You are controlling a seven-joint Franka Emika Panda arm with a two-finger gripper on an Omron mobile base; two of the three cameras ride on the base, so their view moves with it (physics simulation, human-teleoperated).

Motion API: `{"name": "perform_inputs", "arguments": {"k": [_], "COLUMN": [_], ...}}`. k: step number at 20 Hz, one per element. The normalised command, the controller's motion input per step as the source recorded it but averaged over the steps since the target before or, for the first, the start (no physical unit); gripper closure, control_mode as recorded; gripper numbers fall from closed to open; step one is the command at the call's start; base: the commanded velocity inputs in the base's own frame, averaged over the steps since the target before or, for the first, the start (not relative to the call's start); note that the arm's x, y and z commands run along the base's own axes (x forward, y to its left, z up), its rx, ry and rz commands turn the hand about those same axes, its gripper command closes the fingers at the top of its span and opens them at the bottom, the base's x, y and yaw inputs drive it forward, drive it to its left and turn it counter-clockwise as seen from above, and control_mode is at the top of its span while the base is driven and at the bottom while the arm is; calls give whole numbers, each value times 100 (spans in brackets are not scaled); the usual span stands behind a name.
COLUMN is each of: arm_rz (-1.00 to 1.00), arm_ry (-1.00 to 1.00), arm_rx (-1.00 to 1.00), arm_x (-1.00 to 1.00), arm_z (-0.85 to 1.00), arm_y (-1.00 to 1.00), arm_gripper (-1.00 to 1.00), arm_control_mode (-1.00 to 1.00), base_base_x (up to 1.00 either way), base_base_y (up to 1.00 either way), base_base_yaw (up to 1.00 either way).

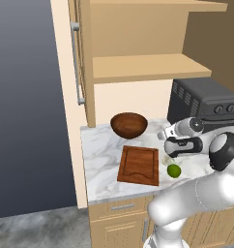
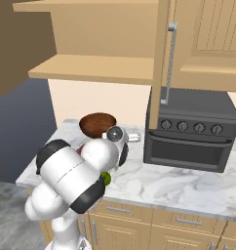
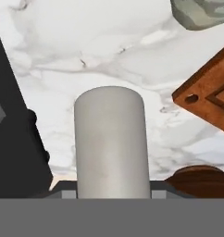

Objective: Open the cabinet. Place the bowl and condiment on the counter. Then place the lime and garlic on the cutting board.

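Observation:
My gripper (image 3: pixel 111 194) is shut on the condiment (image 3: pixel 111 143), a grey cylinder that sticks out from between the fingers. The gripper (image 1: pixel 165 137) hangs low over the counter (image 1: pixel 102 155), between the bowl (image 1: pixel 129 124) and the black oven. The dark wooden bowl stands on the marble below the cabinet (image 1: pixel 138 43), whose doors are open and whose shelves are bare. In front of the bowl lies the cutting board (image 1: pixel 139 164). The lime (image 1: pixel 173 170) and the pale garlic (image 1: pixel 167 159) sit on the marble just right of the board. The garlic (image 3: pixel 202 11) also shows in the hand view.
A black toaster oven (image 2: pixel 193 132) stands on the counter's right half, close to my hand. The open cabinet door (image 2: pixel 161 58) with its bar handle hangs above the oven's left edge. The left door (image 1: pixel 70 63) juts out past the counter's left end.

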Motion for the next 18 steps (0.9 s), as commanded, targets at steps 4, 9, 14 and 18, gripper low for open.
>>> {"name": "perform_inputs", "arguments": {"k": [4,9,14,18], "arm_rz": [0,0,0,0], "arm_ry": [1,0,0,0], "arm_rx": [0,0,0,0], "arm_x": [42,50,40,16], "arm_z": [-31,-38,-23,-35], "arm_y": [-15,-9,-11,-24], "arm_gripper": [100,100,100,100], "arm_control_mode": [-100,-100,-100,-100], "base_base_x": [0,0,0,0], "base_base_y": [0,0,0,0], "base_base_yaw": [0,0,0,0]}}
